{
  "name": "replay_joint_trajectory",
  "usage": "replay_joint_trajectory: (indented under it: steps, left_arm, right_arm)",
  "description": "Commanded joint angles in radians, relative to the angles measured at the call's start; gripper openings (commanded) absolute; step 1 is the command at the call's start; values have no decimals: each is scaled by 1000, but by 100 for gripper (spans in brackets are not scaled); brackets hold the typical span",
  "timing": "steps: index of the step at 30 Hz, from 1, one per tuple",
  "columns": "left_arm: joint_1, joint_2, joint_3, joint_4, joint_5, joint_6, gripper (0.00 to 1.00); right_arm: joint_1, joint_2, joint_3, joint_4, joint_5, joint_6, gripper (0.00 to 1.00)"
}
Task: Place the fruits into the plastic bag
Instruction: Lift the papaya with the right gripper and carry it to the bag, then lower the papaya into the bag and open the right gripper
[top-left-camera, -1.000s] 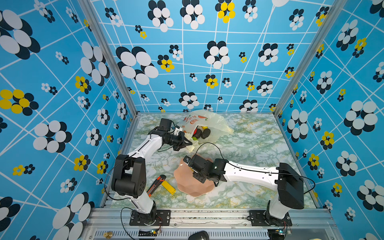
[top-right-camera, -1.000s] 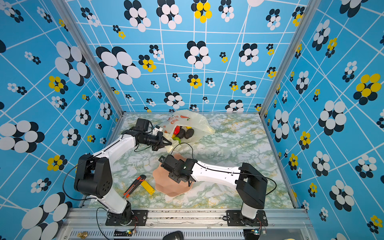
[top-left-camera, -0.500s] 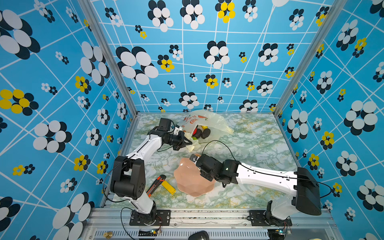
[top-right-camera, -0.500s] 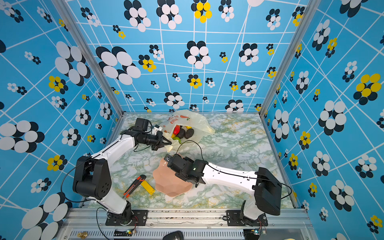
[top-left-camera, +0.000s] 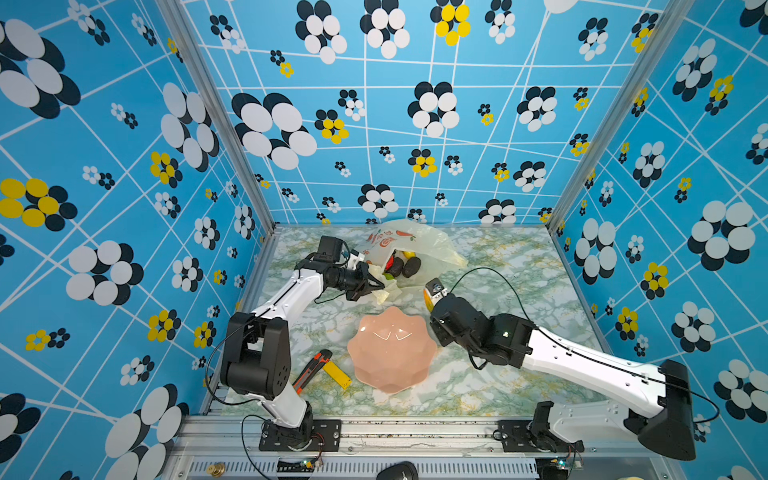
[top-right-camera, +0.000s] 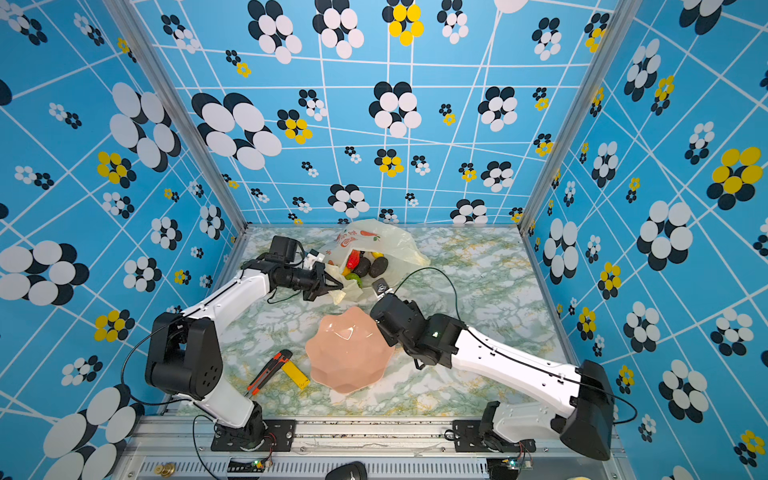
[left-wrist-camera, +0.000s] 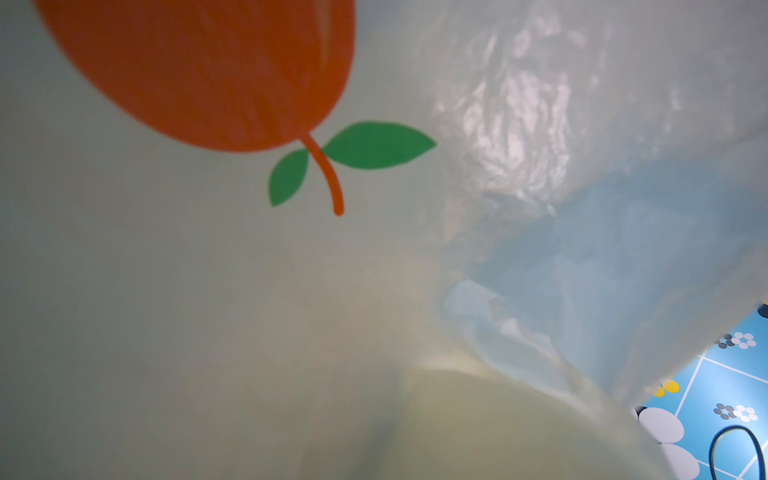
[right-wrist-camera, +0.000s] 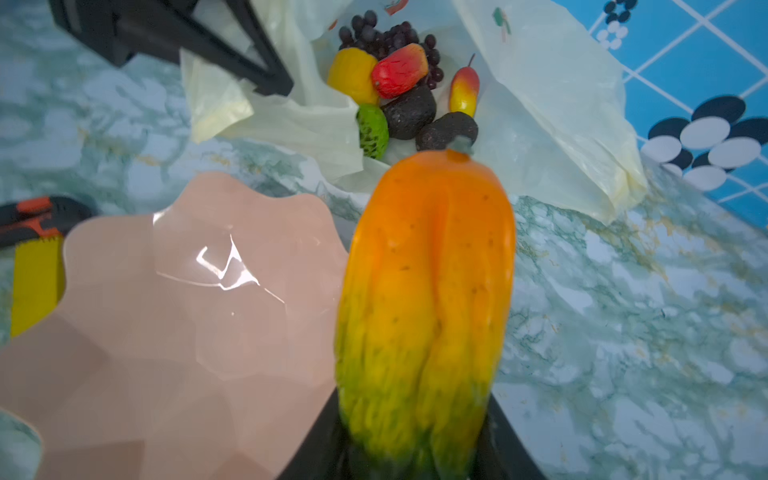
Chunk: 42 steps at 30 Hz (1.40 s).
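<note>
Tabletop (top-left-camera: 519, 266), right tool (top-left-camera: 434, 293) gripping green-orange fruit (right-wrist-camera: 428, 291), moved off bowl (top-left-camera: 390, 365), left tool (top-left-camera: 376, 286) pinching bag (top-left-camera: 428, 245)

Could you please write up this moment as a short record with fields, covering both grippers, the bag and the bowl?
left gripper: shut on the plastic bag edge, mouth held open
right gripper: shut on the green-orange fruit, just outside the bag mouth
in bag: grape bunch, two black ovals, green, yellow and red pieces
pink bowl: empty
beside bowl: utility knife, yellow block
</note>
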Motion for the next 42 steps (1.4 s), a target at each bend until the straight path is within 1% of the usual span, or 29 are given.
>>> replay_joint_trajectory:
  steps: [1,5,10,11,15,19,24,26,28,31,34,35,37,40,42]
  left_arm:
    - [-1,-43,-20,8,-4,-7,0]
    - [-1,-59,-25,-8,-2,2,0]
    - [-1,-85,-35,-25,2,14,0]
    - [0,-91,-35,-30,0,18,0]
    - [-5,-109,-40,-46,4,34,0]
    - [-12,-119,-39,-65,6,52,0]
    - [-20,-141,-39,-89,-1,70,0]
    - [-22,-150,-39,-100,-6,74,0]
    - [-24,-157,-42,-105,-11,73,0]
    - [-28,-167,-52,-109,-15,70,0]
    - [-31,-176,-70,-106,-21,65,0]
    - [-30,-178,-76,-103,-22,62,0]
    - [-27,-180,-81,-105,-28,59,0]
    - [-20,-184,-76,-113,-39,56,0]
    - [-10,-190,-74,-113,-47,53,0]
  right_arm:
    - [-73,-66,-36,37,-119,241,6]
    - [-194,-67,-15,48,-358,412,6]
    - [-320,36,47,47,-717,589,6]
    - [-340,67,62,53,-791,615,7]
    - [-403,207,158,76,-1022,658,9]
    - [-441,367,273,125,-1165,692,10]
    - [-460,593,448,152,-1298,742,11]
    - [-462,667,506,189,-1330,782,12]
    - [-464,728,575,220,-1334,812,11]
    - [-474,818,672,206,-1278,809,10]
    - [-482,894,751,193,-1178,796,11]
    - [-483,922,779,190,-1143,797,15]
    - [-483,985,830,199,-1098,807,20]
    - [-484,1036,899,249,-1077,846,42]
    - [-483,1028,920,288,-1068,848,50]
